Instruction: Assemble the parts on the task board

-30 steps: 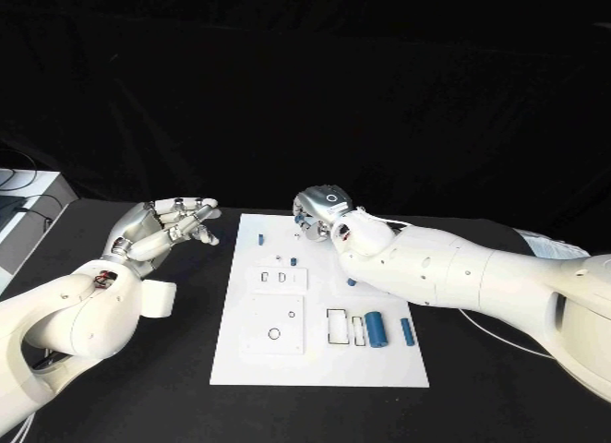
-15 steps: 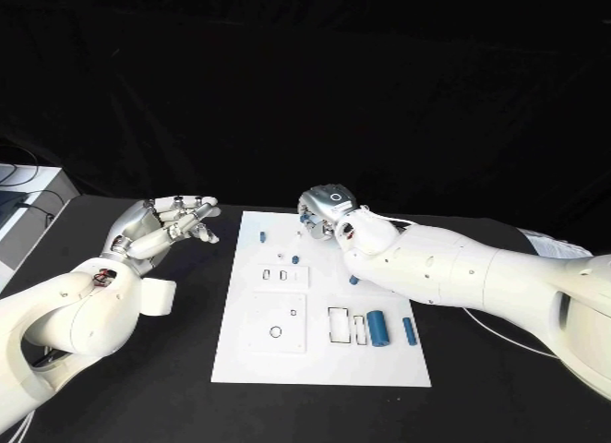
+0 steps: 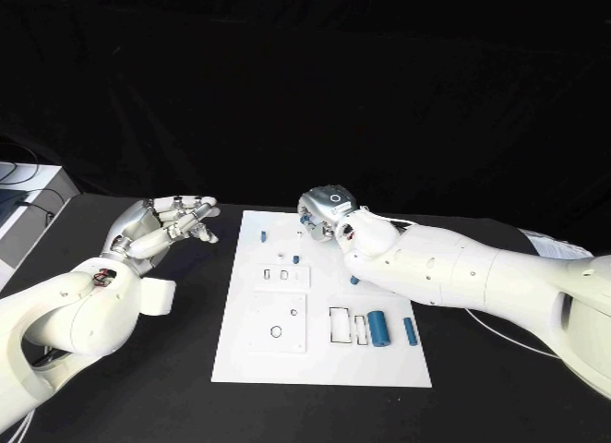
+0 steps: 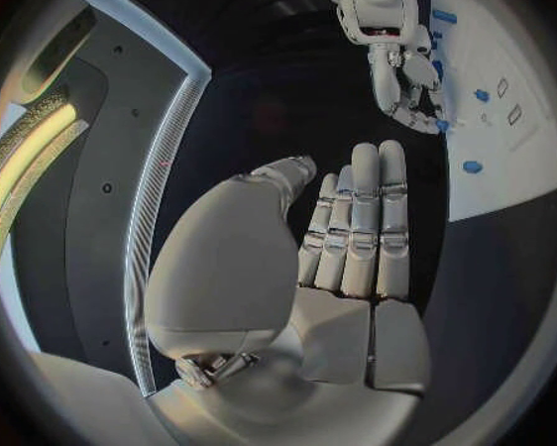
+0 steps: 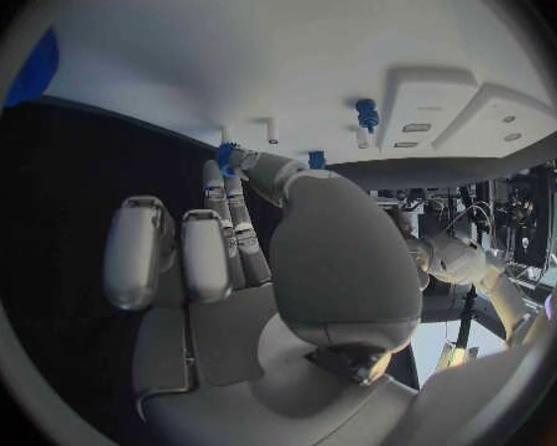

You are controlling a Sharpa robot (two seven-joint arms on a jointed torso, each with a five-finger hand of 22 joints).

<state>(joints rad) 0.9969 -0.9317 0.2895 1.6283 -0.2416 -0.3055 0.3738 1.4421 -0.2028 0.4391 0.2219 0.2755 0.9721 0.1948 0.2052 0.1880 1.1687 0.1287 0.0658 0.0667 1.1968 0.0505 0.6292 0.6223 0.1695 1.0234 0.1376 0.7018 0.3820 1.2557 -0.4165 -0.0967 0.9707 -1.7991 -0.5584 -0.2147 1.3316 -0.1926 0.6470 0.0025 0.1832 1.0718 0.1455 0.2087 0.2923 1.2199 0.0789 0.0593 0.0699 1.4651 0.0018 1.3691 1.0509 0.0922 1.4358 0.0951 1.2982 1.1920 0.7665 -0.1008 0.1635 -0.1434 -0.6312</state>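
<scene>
While your right hand (image 3: pixel 324 212) hangs over the far end of the task board (image 3: pixel 322 365), its fingertips (image 5: pixel 227 157) pinch a small blue part (image 5: pixel 225 152), which you see plainly from the right wrist view; from the head view it shows at the fingertips too. Your left hand (image 3: pixel 166 226) sits off the board's left side above the black table (image 3: pixel 146 397), fingers apart and holding nothing, flat and straight in the left wrist view (image 4: pixel 353 238). Near the board's front right a blue cylinder (image 3: pixel 377 326) and a thinner blue pin (image 3: pixel 408 331) lie side by side. No writing is readable.
</scene>
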